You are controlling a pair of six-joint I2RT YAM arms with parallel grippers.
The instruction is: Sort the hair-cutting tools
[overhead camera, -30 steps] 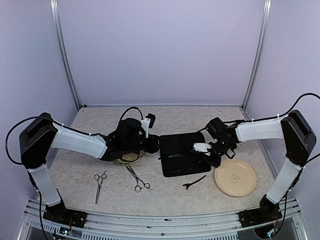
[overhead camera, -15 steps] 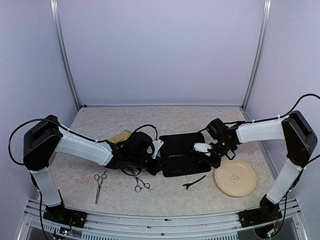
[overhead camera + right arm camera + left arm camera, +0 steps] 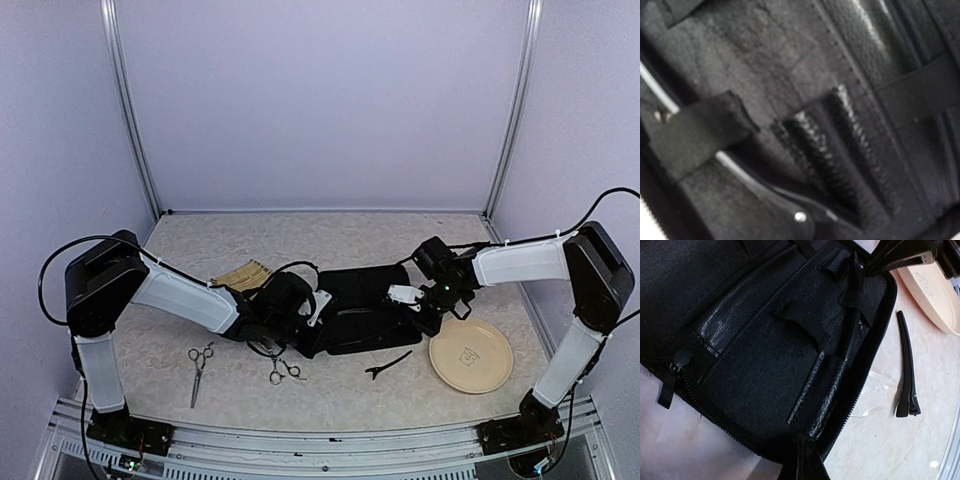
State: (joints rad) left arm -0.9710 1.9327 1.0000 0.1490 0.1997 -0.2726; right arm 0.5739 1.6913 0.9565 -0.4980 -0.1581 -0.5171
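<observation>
Left gripper [image 3: 308, 330] jaws had gone from wide apart to fully together within the last second, tips [image 3: 801, 460] now at the 8 o'clock corner of the open black zip case [image 3: 360, 300]. It looked like a pinch on the zip rim, but that couldn't be confirmed. The left arm had swung off the bamboo tray [image 3: 243, 273], now uncovered at the case's 10 o'clock, and dropped low to the case. Right gripper [image 3: 418, 305] jaws stayed together at the case's 3 o'clock edge; what they held, if anything, couldn't be told. Nothing was sorted by this move. One pair of scissors [image 3: 283, 371] lay on the table at the case's 7 o'clock, its blades hidden under the left arm, and the other pair of scissors [image 3: 199, 368] lay further out at 8 o'clock. One hair clip [image 3: 388, 364] lay loose at 5 o'clock, beside the plate [image 3: 470, 355]. A second clip wasn't clearly in view. Judgement: the closure likely served to steady or spread the case for loading, not to pick a tool.
</observation>
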